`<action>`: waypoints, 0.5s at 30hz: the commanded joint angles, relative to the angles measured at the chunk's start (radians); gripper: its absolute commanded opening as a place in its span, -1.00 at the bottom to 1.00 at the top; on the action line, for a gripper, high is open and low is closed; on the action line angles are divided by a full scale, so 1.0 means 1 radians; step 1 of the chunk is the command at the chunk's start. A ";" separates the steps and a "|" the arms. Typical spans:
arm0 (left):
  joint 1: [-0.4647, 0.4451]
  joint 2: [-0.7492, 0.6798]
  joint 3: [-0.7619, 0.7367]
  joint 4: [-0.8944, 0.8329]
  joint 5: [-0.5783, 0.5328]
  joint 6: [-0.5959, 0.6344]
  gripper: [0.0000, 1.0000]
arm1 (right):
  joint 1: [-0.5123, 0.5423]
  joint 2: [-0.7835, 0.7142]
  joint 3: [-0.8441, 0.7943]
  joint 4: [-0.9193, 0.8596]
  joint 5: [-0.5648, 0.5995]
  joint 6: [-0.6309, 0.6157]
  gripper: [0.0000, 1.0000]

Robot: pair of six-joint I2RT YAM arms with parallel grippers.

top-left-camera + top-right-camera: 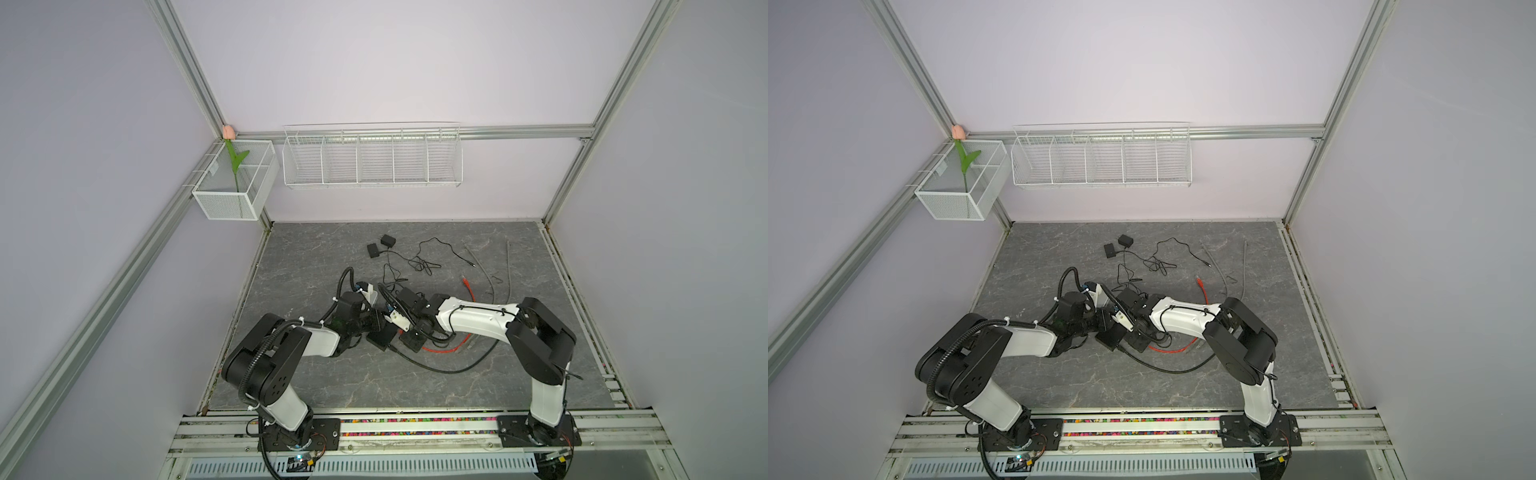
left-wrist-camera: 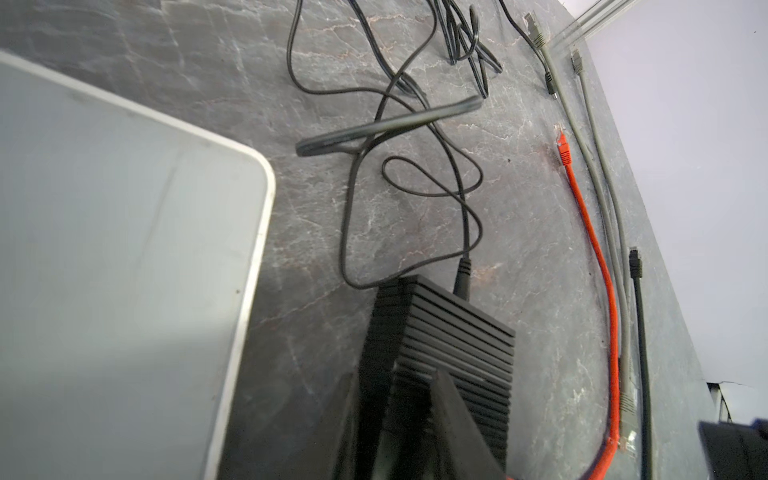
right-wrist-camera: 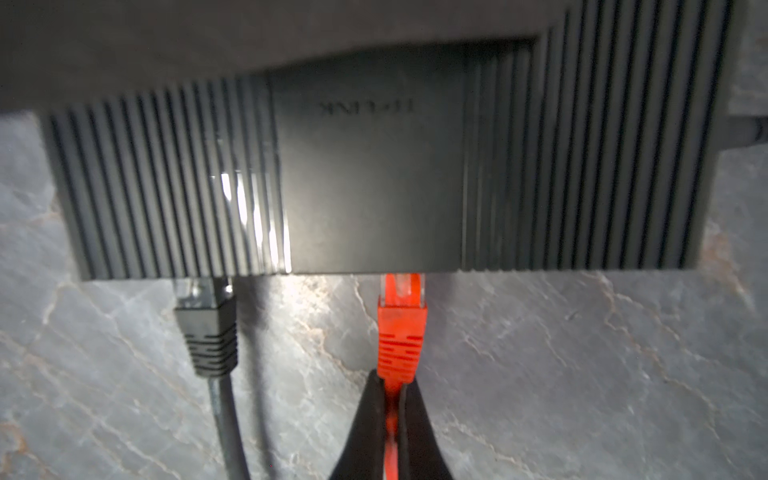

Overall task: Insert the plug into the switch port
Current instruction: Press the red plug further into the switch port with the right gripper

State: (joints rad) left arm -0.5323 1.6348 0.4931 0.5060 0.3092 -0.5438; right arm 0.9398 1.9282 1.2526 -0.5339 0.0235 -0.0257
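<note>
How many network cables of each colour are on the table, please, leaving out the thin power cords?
Red cable: 1
Grey cables: 2
Black cable: 1
Total: 4

- The switch (image 3: 374, 174) is black, with fine parallel ribs on both ends and a smooth matte panel in the middle.
- The plug (image 3: 401, 332) at the switch's edge is orange-red with a clear tip.
- The red cable (image 2: 598, 257) lying out past the switch matches that plug's colour.
- My right gripper (image 3: 390, 388), just behind that plug, is black.
- The other plug (image 3: 210, 332), further along the same switch edge, has a black boot and a clear tip.
- The table (image 3: 582, 374) under the switch is grey and stone-patterned, with pale and rusty veins.
- The two grey cables (image 2: 601, 195) beyond the switch are plain.
</note>
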 commanded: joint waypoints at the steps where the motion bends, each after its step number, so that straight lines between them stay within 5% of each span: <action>1: -0.109 0.034 -0.025 -0.190 0.266 -0.024 -0.44 | 0.016 0.092 0.034 0.558 -0.099 -0.017 -0.87; 15: -0.121 0.041 -0.028 -0.203 0.247 -0.006 -0.44 | 0.010 0.123 0.082 0.515 -0.083 -0.027 -0.87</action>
State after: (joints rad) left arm -0.5327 1.6360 0.4923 0.5064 0.2958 -0.5369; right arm 0.9363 1.9663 1.3155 -0.6006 0.0177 -0.0273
